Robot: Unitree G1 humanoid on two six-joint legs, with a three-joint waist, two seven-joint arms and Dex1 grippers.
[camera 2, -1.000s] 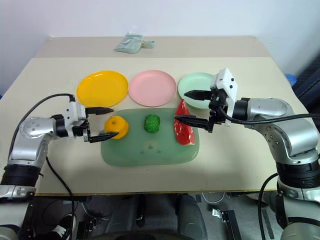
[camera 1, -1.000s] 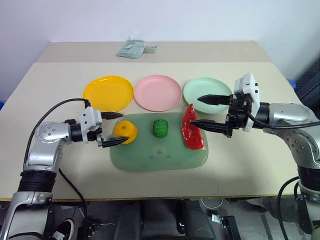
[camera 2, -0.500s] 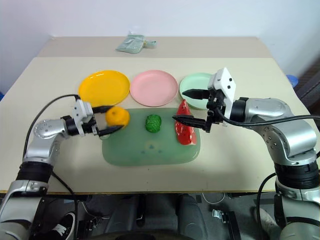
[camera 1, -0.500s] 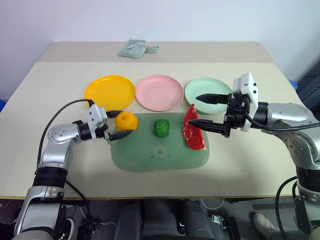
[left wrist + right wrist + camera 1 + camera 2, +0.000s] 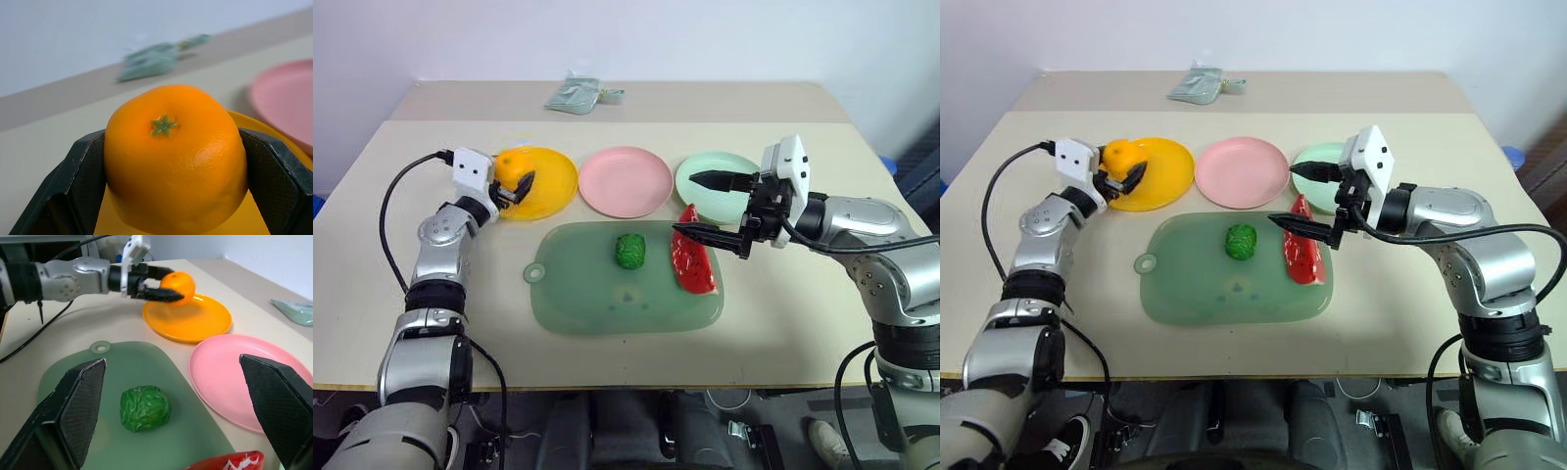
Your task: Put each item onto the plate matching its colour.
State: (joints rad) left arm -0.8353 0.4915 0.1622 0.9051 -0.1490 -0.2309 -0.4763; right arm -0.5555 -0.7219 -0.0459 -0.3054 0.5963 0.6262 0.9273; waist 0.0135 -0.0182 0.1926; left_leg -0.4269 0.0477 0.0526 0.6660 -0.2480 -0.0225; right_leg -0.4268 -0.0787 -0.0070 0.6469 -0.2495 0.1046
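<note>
The left gripper (image 5: 514,183) is clamped on the orange fruit (image 5: 513,166), one black finger on each flank, stem end facing back toward the wrist. It holds the fruit over the near-left part of the yellow-orange plate (image 5: 548,186), at the left end of the row of plates. The fruit appears to hang just above the plate's surface rather than rest on it, though contact cannot be ruled out. The relation that matters is vertical: the fruit is already above its matching plate, so what remains is probably a short lowering and a release.

The right gripper (image 5: 710,204) stands wide and holds nothing. It hovers between the mint green plate (image 5: 717,172) and the watermelon wedge (image 5: 691,262). The wedge lies on the right part of the cutting mat (image 5: 607,299), just below and in front of that gripper, its long axis running from the plate row toward the counter's (image 5: 822,294) near edge. The right arm is clearly the nearer one for it. The pink plate (image 5: 625,181) sits directly right of the yellow-orange plate, and the dark green lump (image 5: 628,250) lies mid-mat, below the pink plate.
</note>
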